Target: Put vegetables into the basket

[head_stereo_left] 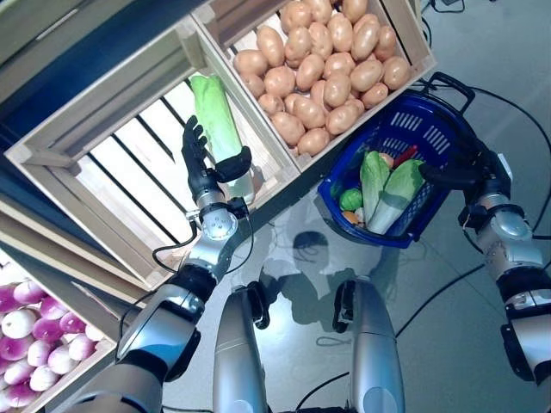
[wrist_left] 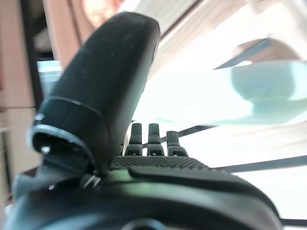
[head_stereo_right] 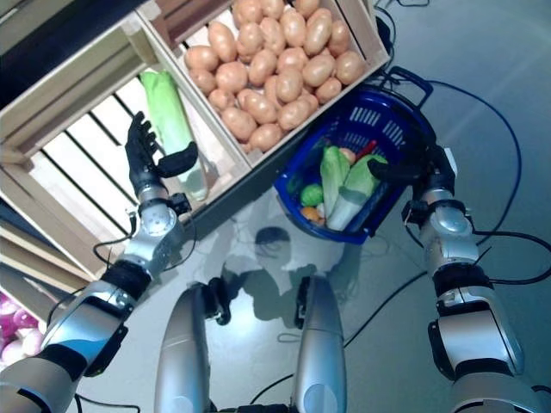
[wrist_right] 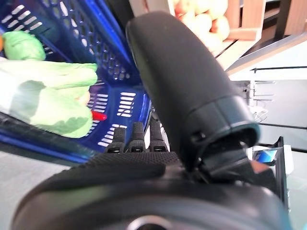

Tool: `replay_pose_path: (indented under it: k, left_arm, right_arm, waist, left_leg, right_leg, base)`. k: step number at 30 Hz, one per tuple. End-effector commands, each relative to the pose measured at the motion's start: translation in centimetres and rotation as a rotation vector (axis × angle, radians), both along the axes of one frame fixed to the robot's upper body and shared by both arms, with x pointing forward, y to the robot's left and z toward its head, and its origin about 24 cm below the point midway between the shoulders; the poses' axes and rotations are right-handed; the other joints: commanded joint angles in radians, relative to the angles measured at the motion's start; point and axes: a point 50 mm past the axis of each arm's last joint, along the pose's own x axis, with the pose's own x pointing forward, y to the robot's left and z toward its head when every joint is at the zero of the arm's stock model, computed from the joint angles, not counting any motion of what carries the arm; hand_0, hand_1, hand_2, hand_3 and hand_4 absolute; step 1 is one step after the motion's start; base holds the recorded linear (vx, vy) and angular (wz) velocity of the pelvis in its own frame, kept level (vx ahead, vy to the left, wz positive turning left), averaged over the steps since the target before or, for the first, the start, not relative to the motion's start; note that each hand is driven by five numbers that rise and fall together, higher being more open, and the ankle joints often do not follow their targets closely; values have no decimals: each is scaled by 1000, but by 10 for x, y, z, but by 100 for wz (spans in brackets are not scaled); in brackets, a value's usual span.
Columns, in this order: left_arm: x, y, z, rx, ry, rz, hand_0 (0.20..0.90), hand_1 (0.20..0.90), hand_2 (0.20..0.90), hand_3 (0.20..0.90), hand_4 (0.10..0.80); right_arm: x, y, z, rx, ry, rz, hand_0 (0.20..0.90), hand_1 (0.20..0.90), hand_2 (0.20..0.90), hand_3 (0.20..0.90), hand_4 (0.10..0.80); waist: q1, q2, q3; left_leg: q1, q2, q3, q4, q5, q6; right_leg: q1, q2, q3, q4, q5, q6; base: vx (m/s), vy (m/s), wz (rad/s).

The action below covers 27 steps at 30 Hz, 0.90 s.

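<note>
My left hand (head_stereo_left: 201,162) is open inside a wooden crate (head_stereo_left: 112,163), fingers straight and thumb out toward a long pale green cabbage (head_stereo_left: 219,120) that lies in the crate just beside it. The cabbage also shows past the fingers in the left wrist view (wrist_left: 268,91). The blue plastic basket (head_stereo_left: 435,129) stands on the floor and holds two pale green cabbages (head_stereo_left: 387,185), a small round green vegetable (head_stereo_left: 350,200), and red and orange pieces. My right hand (head_stereo_left: 461,175) is open at the basket's right rim, fingers straight, and shows in the right wrist view (wrist_right: 182,91).
A wooden crate of potatoes (head_stereo_left: 323,60) stands right behind the basket. A lower shelf at the left edge holds purple and white round vegetables (head_stereo_left: 34,335). Grey floor (head_stereo_left: 482,52) lies to the right of the basket.
</note>
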Motion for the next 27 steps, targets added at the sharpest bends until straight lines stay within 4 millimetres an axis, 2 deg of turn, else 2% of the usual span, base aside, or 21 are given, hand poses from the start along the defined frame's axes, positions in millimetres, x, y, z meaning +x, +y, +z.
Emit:
replay_pose_path:
  k: [1,6,18,27]
  left_arm:
    - [13,4,66,-22,-175,102,900,900,900,900,800]
    - [19,20,69,-43,-110,198,900,900,900,900,800]
    - [21,50,77,-23,8,365,900,900,900,900,800]
    - [24,53,68,9,84,304,900,900,900,900,800]
  right_arm:
    - [8,14,39,44,-221,42,900,900,900,900,800]
    - [9,19,30,60,-207,54,900,900,900,900,800]
    - [9,23,31,75,-237,82,900,900,900,900,800]
    - [11,30,31,88,-244,100,900,900,900,900,800]
  waist:
    - [-12,-55,-10]
    - [-28,-69,-9]
    - [-50,-92,-9]
    - [-52,-90,-9]
  left_leg:
    - [55,-9,51,42,-146,61]
    - [21,-3,55,47,-146,58]
    - [-73,4,50,57,-139,47]
    - [-101,0,52,53,-137,44]
  right_leg:
    - [20,22,-6,-151,158,0]
    - [-15,34,-2,-158,168,9]
    - [-102,60,2,-175,188,16]
    - [-136,66,7,-173,189,16]
  base:
    - [0,0,0]
    - [-27,-9,-11]
    - [-28,-16,-5]
    - [-5,2,-2]
